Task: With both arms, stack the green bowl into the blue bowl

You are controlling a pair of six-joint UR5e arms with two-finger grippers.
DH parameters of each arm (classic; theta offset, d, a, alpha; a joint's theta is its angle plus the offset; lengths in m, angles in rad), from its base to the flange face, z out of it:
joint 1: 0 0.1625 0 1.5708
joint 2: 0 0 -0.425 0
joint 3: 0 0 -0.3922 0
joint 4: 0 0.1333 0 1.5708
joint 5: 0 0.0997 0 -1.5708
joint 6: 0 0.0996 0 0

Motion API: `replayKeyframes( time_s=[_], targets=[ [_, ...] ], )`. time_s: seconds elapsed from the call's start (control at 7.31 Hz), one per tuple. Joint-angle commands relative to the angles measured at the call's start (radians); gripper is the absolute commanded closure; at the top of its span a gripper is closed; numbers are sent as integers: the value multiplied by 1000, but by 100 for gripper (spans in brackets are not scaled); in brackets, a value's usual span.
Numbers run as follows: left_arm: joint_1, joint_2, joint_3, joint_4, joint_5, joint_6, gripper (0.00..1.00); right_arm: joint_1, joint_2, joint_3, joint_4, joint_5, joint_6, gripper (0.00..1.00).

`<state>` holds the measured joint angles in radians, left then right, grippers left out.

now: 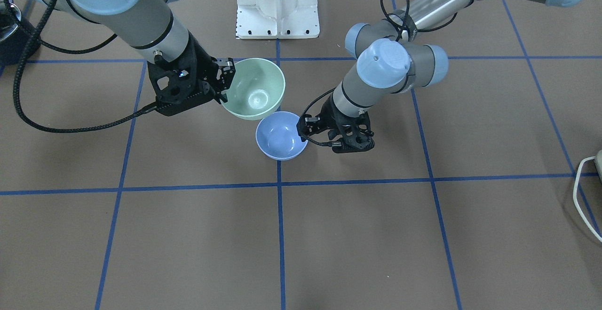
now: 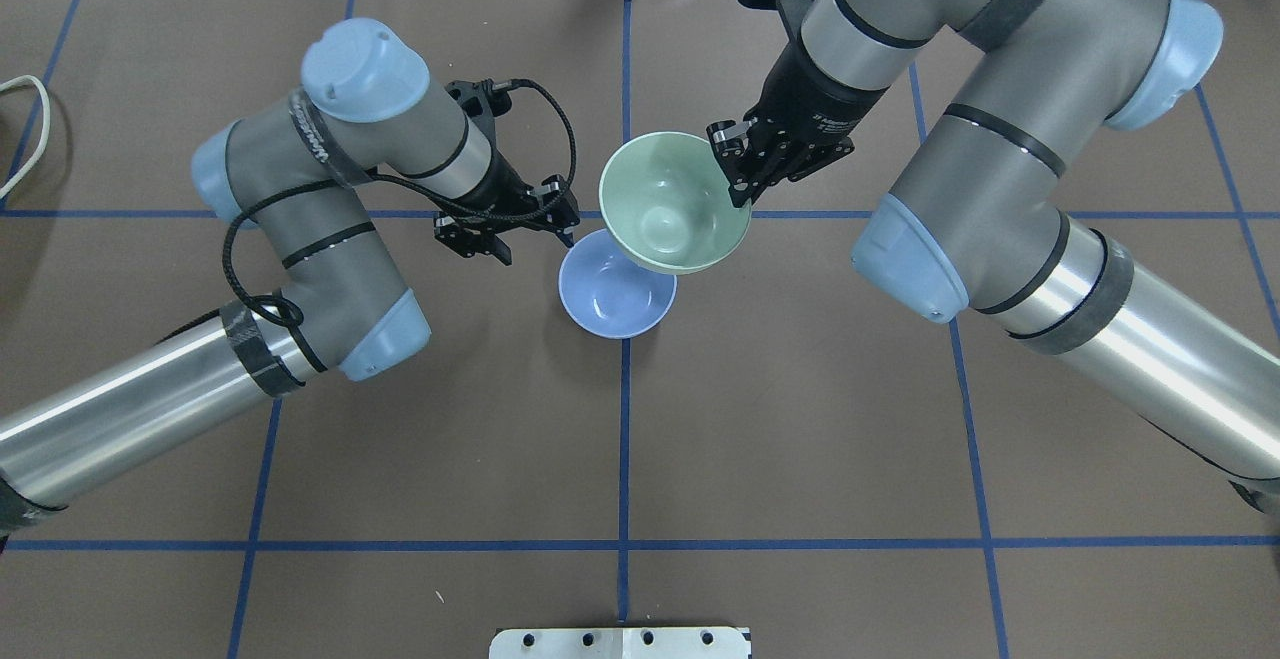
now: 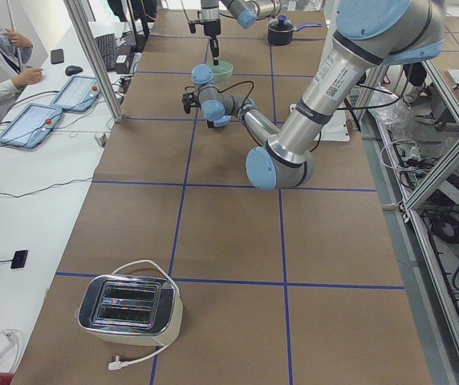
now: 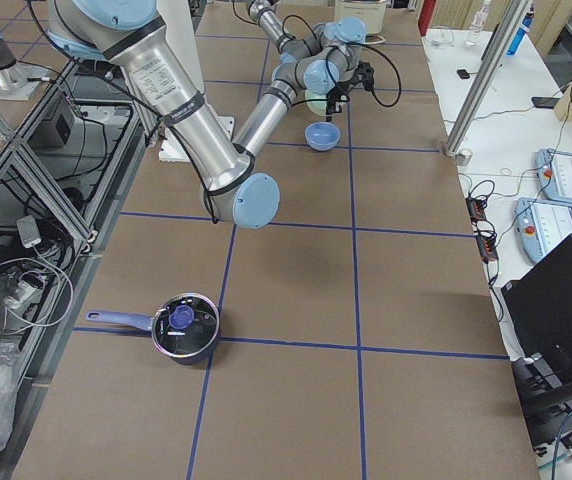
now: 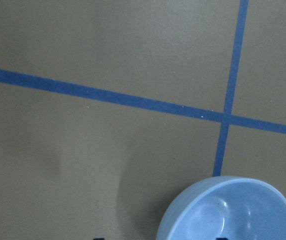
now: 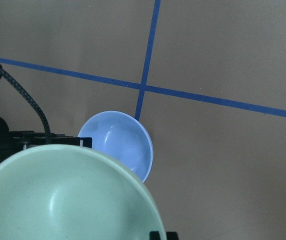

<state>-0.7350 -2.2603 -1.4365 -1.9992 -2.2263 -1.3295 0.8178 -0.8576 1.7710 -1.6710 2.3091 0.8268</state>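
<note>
The pale green bowl [image 1: 254, 89] hangs in the air, held by its rim in my right gripper [image 1: 225, 82], which is shut on it. In the overhead view the green bowl [image 2: 672, 201] overlaps the far edge of the blue bowl [image 2: 610, 294]. The blue bowl [image 1: 280, 138] stands upright on the table. My left gripper [image 1: 303, 129] is low at the blue bowl's rim and open. In the left wrist view the blue bowl [image 5: 233, 210] fills the lower right. The right wrist view shows the green bowl [image 6: 68, 200] above the blue bowl [image 6: 120, 145].
A white base plate [image 1: 277, 6] sits at the robot's side of the table. A white cable [image 1: 583, 192] lies at the table edge. A toaster [image 3: 129, 305] stands at the table's left end and a dark pot [image 4: 184, 327] at its right end.
</note>
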Motion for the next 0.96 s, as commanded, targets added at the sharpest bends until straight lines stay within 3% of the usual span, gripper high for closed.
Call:
replayKeyframes(
  time_s=[0.0, 0.14, 0.55, 0.82],
  targets=[
    [-125, 82, -30, -4, -140, 149, 21, -57, 14, -75, 84, -81, -3, 100],
    [-160, 109, -28, -3, -159, 226, 21, -72, 18, -141, 170, -98, 6, 100],
    [-245, 174, -30, -3, -232, 338, 21, -135, 58, -231, 177, -174, 5, 100],
    [-267, 195, -28, -4, -251, 363, 21, -153, 60, -264, 172, -177, 6, 100]
  ],
)
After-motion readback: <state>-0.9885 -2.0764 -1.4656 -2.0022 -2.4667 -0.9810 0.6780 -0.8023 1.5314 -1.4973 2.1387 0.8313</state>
